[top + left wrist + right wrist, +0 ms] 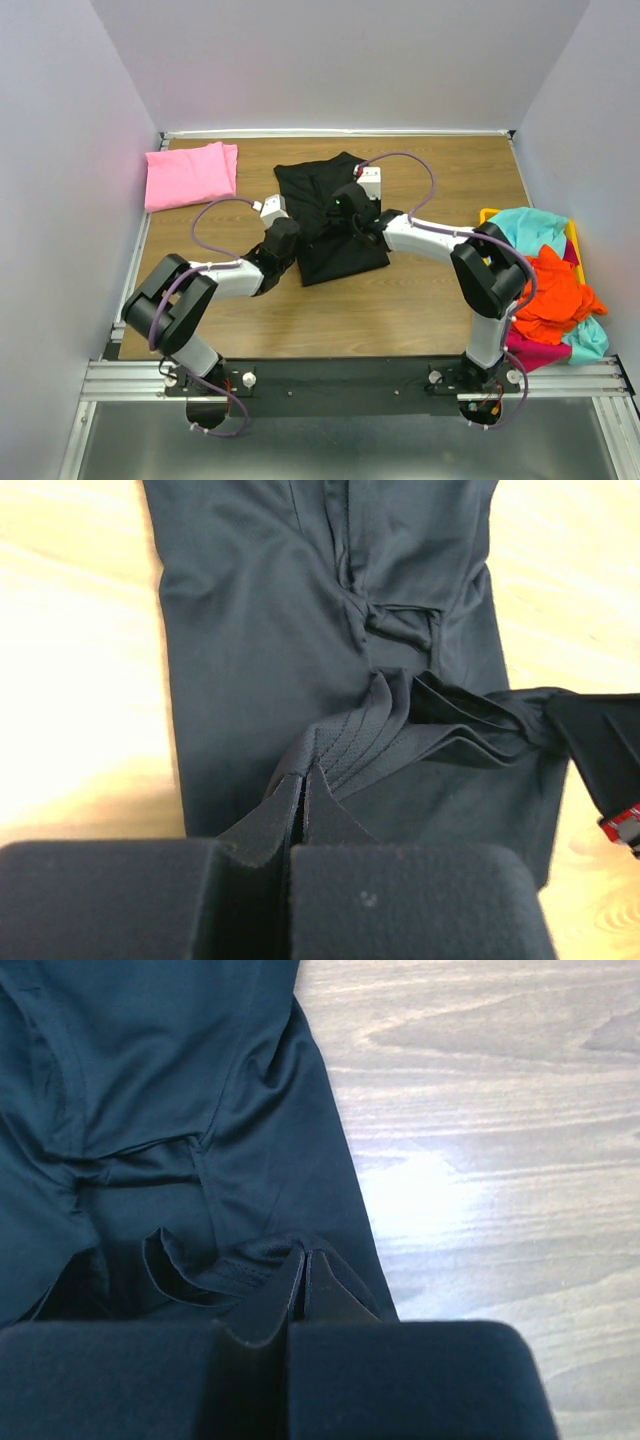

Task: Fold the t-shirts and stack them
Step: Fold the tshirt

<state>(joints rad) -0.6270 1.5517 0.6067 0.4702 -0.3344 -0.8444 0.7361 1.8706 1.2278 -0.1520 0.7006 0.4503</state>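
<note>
Black t-shirt (pixel 322 190), fold apparently in hand: left gripper (pixel 303 785) and right gripper (pixel 305 1262) each clamp a pinch of cloth. Next, likely carry both pinches evenly.

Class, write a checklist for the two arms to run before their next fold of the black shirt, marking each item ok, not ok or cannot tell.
1. Left end effector pinches the black shirt: ok.
2. Right end effector pinches it too: ok.
3. Cloth between the grips lies smooth: not ok, bunched.
4. Pink shirt lies apart from the black shirt: ok.
5. Each grip holds every layer: cannot tell.
</note>
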